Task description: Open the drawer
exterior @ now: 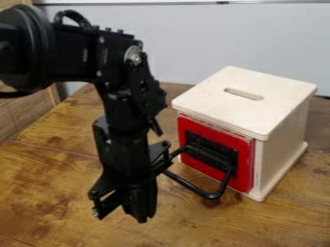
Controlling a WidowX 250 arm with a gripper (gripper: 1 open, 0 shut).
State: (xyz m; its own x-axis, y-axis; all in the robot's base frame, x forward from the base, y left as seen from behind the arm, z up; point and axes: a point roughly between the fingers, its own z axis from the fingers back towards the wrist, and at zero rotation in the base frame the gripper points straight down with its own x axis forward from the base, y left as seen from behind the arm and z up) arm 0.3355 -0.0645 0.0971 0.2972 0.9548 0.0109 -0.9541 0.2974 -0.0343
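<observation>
One black arm fills the left of the wooden worktop [39, 183], its fingers [126, 207] pressed together and pointing down by the black loop handle [204, 185]. The drawer [210, 150] sits in its pale wooden cube [252, 106] at right. It looks barely pulled out, so most of the opening remains.

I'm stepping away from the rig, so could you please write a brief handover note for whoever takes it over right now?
Gripper: shut, pointing down, low over the wooden table; whether it holds the black wire loop handle cannot be told.
Red-fronted drawer: in the pale wooden cube, front looks flush or barely out.
Done: arm brought to the handle.
Left: pull the drawer open.
</observation>
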